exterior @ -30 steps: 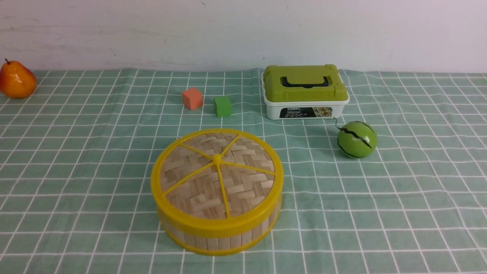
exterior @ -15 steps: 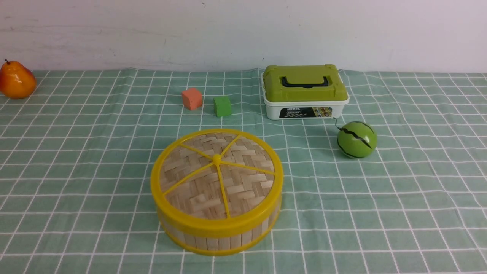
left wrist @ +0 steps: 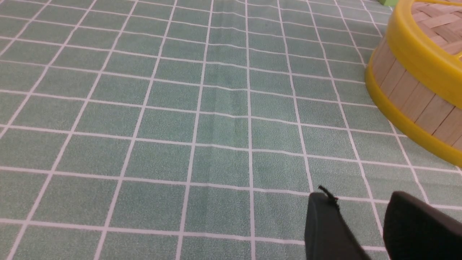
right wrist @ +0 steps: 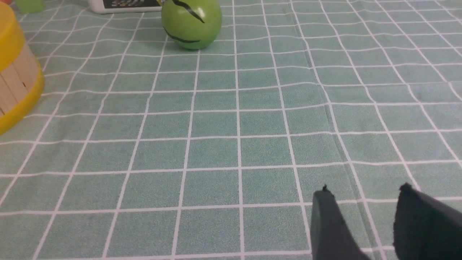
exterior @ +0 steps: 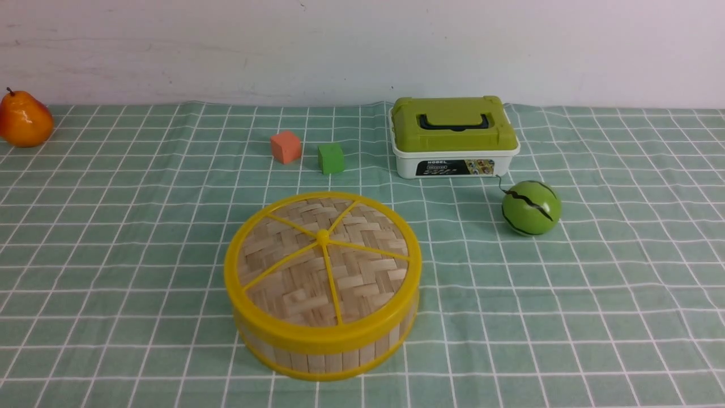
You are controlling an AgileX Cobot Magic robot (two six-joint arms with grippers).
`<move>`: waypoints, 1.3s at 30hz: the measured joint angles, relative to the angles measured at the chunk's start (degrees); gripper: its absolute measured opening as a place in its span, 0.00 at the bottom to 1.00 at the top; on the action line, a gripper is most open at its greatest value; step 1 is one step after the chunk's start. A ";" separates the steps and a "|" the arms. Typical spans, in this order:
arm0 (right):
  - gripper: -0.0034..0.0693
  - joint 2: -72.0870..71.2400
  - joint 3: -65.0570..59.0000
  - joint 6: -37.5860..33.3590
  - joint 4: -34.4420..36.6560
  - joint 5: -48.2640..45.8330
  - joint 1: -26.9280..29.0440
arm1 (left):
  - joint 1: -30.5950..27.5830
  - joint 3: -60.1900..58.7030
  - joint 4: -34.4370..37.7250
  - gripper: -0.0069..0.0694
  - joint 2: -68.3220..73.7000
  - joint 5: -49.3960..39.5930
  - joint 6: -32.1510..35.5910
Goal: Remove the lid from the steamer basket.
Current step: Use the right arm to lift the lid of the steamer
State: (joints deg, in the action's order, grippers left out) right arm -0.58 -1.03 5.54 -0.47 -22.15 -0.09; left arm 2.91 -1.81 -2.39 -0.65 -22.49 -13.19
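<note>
The steamer basket (exterior: 325, 348) stands near the front middle of the checked cloth, its bamboo-slat wall ringed in yellow. The woven lid (exterior: 323, 266) sits flat on top of it, yellow spokes meeting at a small centre knob. No arm shows in the front view. In the left wrist view my left gripper (left wrist: 361, 196) is open over bare cloth, with the basket (left wrist: 408, 94) off to one side. My right gripper (right wrist: 364, 189) is open too, over bare cloth, with the basket's edge (right wrist: 14, 83) at the frame's border.
A white box with a green lid (exterior: 455, 136) stands at the back right of middle. A green watermelon ball (exterior: 531, 207) lies in front of it. An orange cube (exterior: 285, 147) and a green cube (exterior: 331, 158) sit behind the basket. A pear (exterior: 24, 119) lies far left.
</note>
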 joint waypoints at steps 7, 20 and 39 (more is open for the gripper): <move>0.38 0.00 0.00 0.00 -0.83 0.04 0.00 | 0.00 0.00 0.00 0.40 0.00 0.00 0.00; 0.38 0.00 0.00 0.00 -0.95 0.04 0.00 | 0.00 0.00 0.00 0.40 0.00 0.00 0.00; 0.38 0.00 -0.49 14.19 44.45 -0.85 0.00 | 0.00 0.00 0.00 0.40 0.00 0.00 0.00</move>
State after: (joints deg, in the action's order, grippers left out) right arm -0.58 -1.52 19.73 43.98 -23.00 -0.09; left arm 2.91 -1.81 -2.39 -0.65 -22.49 -13.19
